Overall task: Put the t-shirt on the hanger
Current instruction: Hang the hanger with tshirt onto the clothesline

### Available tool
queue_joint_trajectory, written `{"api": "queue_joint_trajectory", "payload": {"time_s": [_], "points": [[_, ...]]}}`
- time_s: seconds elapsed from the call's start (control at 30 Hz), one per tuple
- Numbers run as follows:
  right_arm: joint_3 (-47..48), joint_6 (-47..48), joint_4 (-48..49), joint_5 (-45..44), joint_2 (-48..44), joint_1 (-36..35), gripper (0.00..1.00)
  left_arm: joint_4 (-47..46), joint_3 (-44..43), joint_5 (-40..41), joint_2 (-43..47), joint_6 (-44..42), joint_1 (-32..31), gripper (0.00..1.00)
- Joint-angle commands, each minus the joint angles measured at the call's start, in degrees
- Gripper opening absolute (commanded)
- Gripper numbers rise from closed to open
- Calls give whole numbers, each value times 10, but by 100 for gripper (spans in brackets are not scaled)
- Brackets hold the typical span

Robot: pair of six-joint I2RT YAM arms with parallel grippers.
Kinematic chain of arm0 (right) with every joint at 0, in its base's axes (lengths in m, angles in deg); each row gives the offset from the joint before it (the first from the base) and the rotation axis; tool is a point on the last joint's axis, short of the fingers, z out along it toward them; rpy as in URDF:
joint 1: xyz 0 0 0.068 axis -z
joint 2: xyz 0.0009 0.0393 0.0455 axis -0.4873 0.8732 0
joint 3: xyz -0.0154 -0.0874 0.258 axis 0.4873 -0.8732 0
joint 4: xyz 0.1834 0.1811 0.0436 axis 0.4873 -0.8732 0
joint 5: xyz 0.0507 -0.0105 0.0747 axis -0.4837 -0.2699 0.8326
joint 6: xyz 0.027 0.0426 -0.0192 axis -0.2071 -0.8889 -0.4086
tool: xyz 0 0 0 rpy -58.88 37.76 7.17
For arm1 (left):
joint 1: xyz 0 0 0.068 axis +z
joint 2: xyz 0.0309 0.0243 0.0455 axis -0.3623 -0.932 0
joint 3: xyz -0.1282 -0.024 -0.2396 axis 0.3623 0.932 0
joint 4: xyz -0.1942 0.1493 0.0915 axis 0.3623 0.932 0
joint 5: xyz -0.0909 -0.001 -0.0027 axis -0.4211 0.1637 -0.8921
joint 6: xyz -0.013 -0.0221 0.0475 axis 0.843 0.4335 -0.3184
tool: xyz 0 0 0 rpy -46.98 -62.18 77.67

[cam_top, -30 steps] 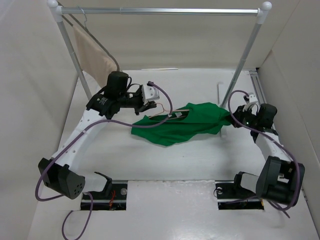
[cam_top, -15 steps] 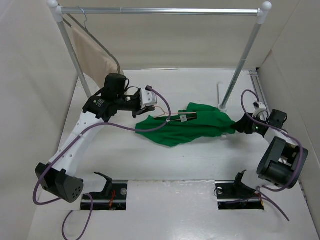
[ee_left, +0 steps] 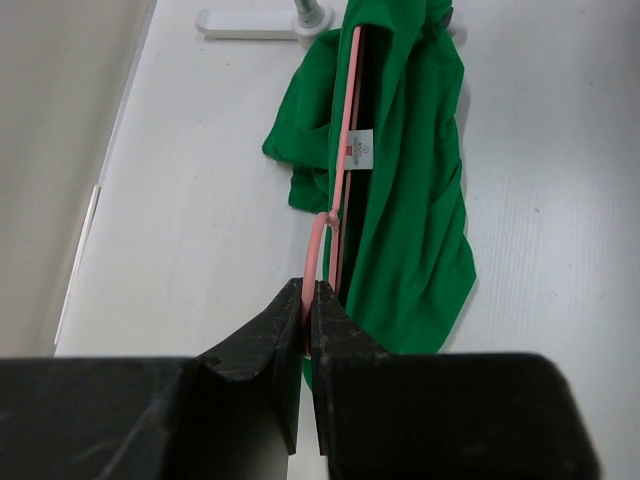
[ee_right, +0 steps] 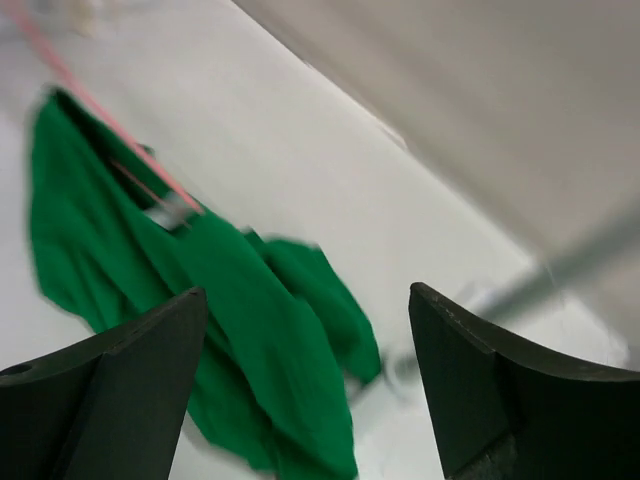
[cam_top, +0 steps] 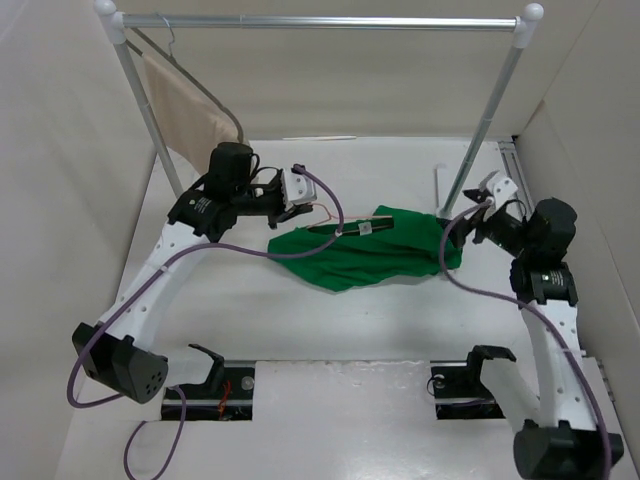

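The bright green t-shirt lies crumpled mid-table, with the thin pink hanger reaching into its neck opening beside the white label. In the left wrist view my left gripper is shut on the hanger's hook end, and the t-shirt hangs around the wire. My left gripper sits at the shirt's left end. At the shirt's right edge my right gripper is raised. Its view is blurred: the right gripper is open over the t-shirt, holding nothing, with the hanger at the upper left.
A metal clothes rack spans the back; its right pole and foot stand close to my right gripper. A beige garment on a dark hanger hangs at the rack's left end. Cream walls enclose the table on both sides.
My right gripper has opened, let go of the shirt's right edge and lifted as its arm swung. The left gripper stays shut on the hanger, which has shifted slightly.
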State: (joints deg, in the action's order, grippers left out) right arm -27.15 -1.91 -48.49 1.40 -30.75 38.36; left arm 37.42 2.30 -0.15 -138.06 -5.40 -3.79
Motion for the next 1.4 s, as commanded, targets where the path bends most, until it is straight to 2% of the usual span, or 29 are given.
{"api": "queue_joint_trajectory", "payload": {"time_s": [0.0, 0.1, 0.17, 0.3, 0.5, 0.6, 0.63, 0.67, 0.73, 0.77, 0.8, 0.83, 0.87, 0.93, 0.97, 1.0, 1.03, 1.07, 1.2, 1.37], "points": [[32, 68, -18, -23, 29, -124, 85, -39, -32, -6, 2, -9, -3, 0], [97, 147, -119, -59, 118, -222, 85, -39, -32, -6, 2, -15, -3, 0], [144, 196, -163, -59, 161, -249, 85, -39, -32, -6, 2, -21, -3, 0], [188, 239, -219, -75, 229, -262, 85, -39, -32, -6, 7, -21, -8, 0], [219, 245, -216, -115, 296, -262, 85, -46, -21, -22, 18, -21, -8, 0], [219, 222, -183, -143, 327, -269, 68, -51, -20, -28, 18, -16, -8, 0], [219, 212, -173, -149, 327, -269, 60, -58, -20, -28, 18, -16, -8, 0], [219, 203, -151, -139, 333, -275, 34, -63, -20, -28, 18, 2, -8, 0], [196, 167, -121, -124, 318, -275, 5, -94, -10, -28, 23, 29, -8, 0], [184, 149, -78, -119, 306, -275, 0, -110, -10, -10, 23, 50, -8, 0], [170, 132, -56, -119, 279, -275, 0, -131, 5, -1, 28, 97, -8, 0], [142, 92, -36, -119, 266, -268, 0, -168, 10, 9, 28, 117, -8, 6], [131, 70, -18, -119, 252, -262, 0, -187, 16, 29, 28, 136, -8, 17], [123, 34, 4, -127, 221, -250, 0, -238, 26, 48, 40, 188, -8, 46], [117, 8, 4, -132, 214, -250, 0, -252, 35, 55, 40, 201, -8, 68], [117, -2, 4, -149, 208, -250, 0, -264, 35, 61, 45, 212, -8, 76], [125, -11, -12, -159, 208, -250, 0, -277, 40, 70, 45, 223, -8, 90], [139, -26, -25, -171, 200, -245, 0, -302, 40, 78, 52, 233, -8, 100], [175, -65, -79, -208, 180, -220, 0, -365, 60, 132, 75, 289, -8, 100], [244, -95, -142, -269, 147, -199, 0, -378, 83, 155, 104, 288, -8, 100]]}}
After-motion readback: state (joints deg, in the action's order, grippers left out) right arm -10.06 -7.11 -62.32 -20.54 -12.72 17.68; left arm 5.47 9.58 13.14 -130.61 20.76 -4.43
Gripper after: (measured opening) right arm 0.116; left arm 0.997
